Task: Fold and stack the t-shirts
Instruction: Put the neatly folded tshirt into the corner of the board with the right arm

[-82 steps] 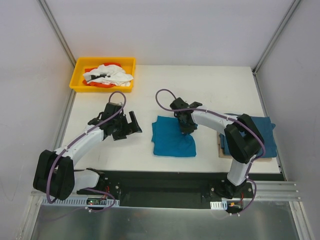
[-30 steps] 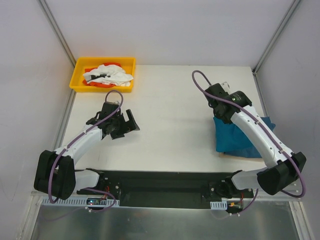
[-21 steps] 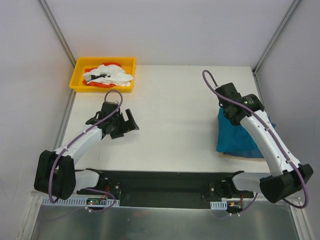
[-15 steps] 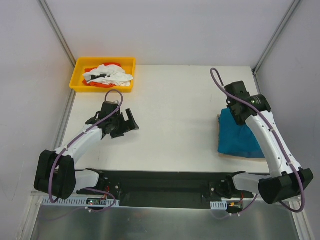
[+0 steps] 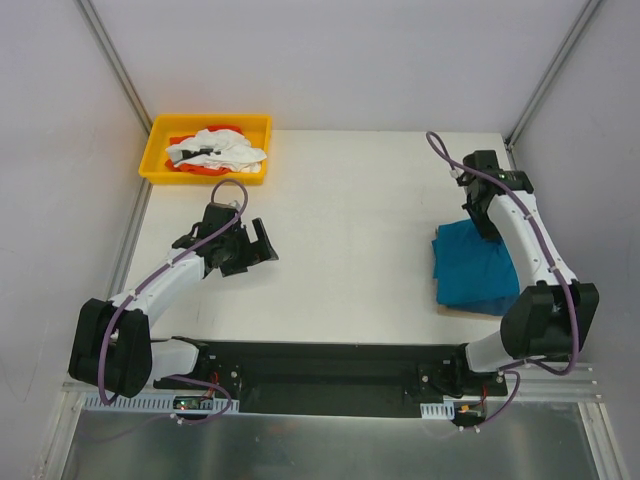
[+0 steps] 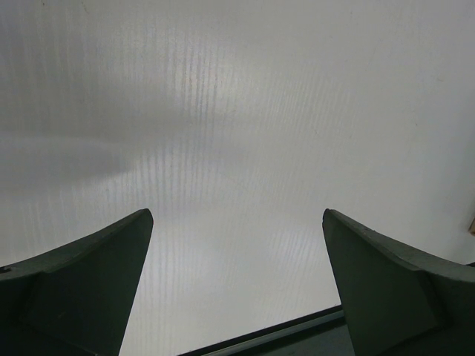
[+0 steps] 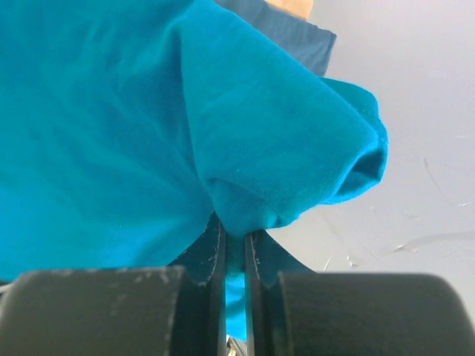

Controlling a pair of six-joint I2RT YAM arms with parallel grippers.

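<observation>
T-shirts [image 5: 470, 272] lie as one pile on the right side of the white worktop [image 5: 350, 200], near its front edge and well apart from the tray on it.

Arms next: both white w/ black joints and a purple cable. The right arm [image 5: 530, 240] runs out along the right edge of the worktop, wrist bent down at the far end of the pile. The left arm [image 5: 165, 280] angles from the near left corner toward mid-left.

From the top cam the pile is a rough rectangle of soft teal-blue cloth. It has no print, only shallow creases, and the edges aren't quite square. On the right wrist cam, close up, the top shirt [image 7: 111, 111] is bright teal w/ a fine knit. It's bunched into a rounded fold, w/ a rolled hem at the right end. Behind it, at the top of that view, a darker blue shirt [image 7: 286, 31] shows a stitched hem. Past that is a tan sliver; can't tell what it is.

A yellow tray [image 5: 208, 119] sits at the far left corner. It holds a crumpled white cloth [image 5: 220, 150] over a red-orange cloth [image 5: 190, 169].

The right hand [image 5: 487, 222] is at the pile's far edge, clenched. Its fingers [image 7: 215, 256] are almost touching, w/ a thin pleat of the top shirt nipped btwn them.

The left hand [image 5: 258, 245] hangs over bare worktop left of centre, apart from both tray and pile. It's released: fingers [image 6: 82, 289] spread wide, nothing btwn them.
</observation>
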